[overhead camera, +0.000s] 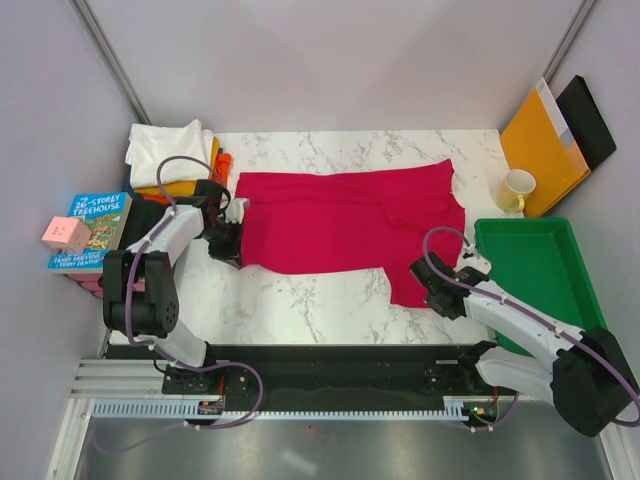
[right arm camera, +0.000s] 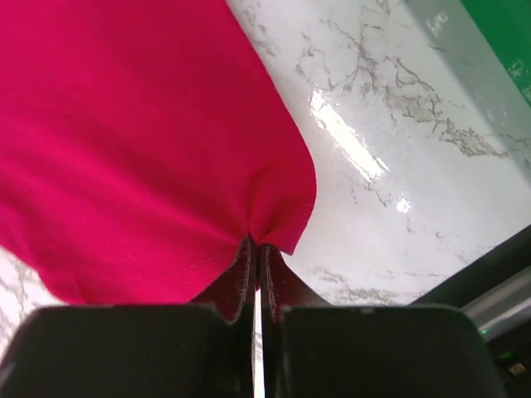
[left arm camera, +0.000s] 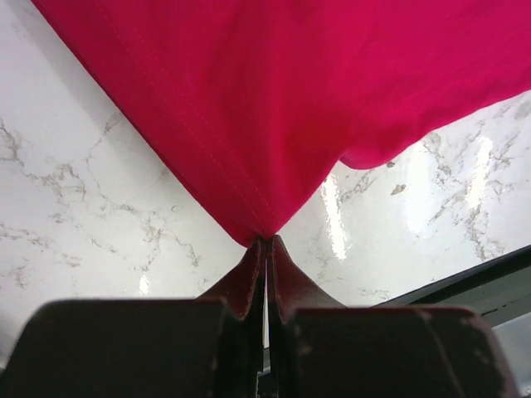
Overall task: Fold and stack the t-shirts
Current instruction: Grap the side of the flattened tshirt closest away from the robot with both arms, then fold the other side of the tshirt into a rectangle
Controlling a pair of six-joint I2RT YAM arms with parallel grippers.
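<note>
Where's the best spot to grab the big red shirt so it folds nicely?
By its near edge, at both ends, coming in low from the robot's side. The red shirt lies flat and wide on the table, so only thin edges can be pinched. The left pincer and right pincer are shut on exactly those spots.

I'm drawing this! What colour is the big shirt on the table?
The big t-shirt is plain crimson red, shown best in the top view.

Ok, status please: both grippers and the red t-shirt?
Left gripper shut on red t-shirt, left end. Right gripper shut on it, right end. Green tray close on the right.
</note>
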